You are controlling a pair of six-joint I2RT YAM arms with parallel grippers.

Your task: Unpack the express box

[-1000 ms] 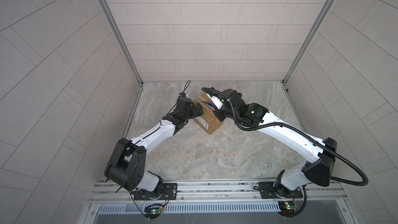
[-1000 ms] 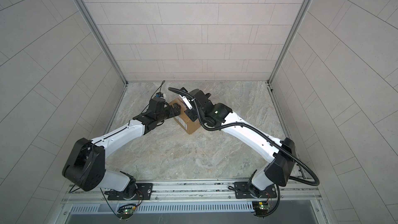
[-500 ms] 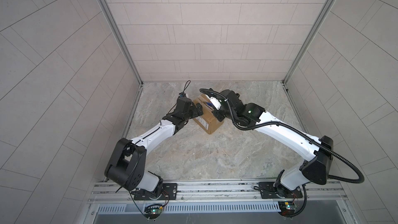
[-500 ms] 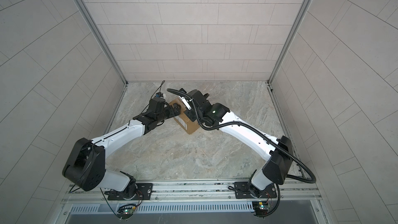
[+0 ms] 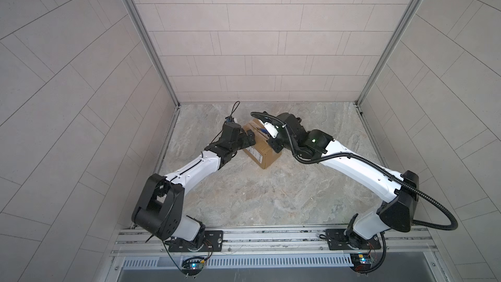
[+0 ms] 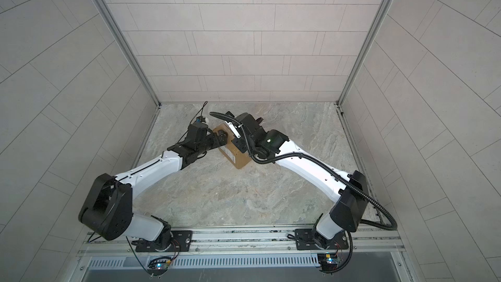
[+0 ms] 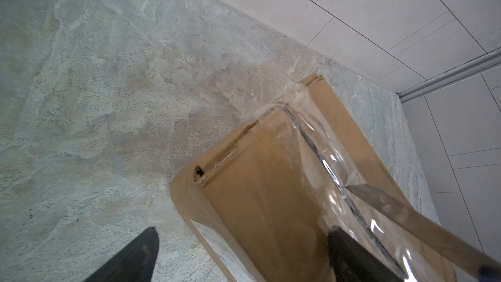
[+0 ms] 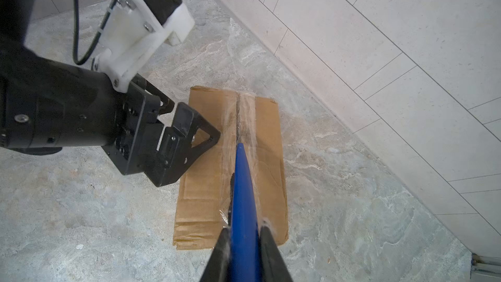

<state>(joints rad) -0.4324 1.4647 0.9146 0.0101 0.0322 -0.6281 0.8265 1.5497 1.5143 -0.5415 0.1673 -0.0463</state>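
Note:
The express box (image 5: 260, 150) (image 6: 236, 154), a small brown carton, lies on the stone floor near the back wall, with a white label on its near side. My left gripper (image 7: 244, 231) (image 5: 248, 139) is open and straddles the box's edge: one finger over the floor, one finger (image 7: 349, 253) on the taped top. My right gripper (image 8: 244, 229) is shut on a blue utility knife (image 8: 243, 191). The knife's blade (image 7: 379, 203) rests with its tip on the clear tape (image 8: 245, 112) at the top seam, about midway along the box (image 8: 206, 174).
Tiled walls close the space in on the left, right and back; the back wall (image 8: 379, 50) runs close behind the box. A metal rail (image 5: 271, 236) carries both arm bases at the front. The right arm's black cable hose (image 5: 439, 207) loops out at the right.
The right arm has shifted slightly left with the knife over the box. The left arm and the box have stayed put.

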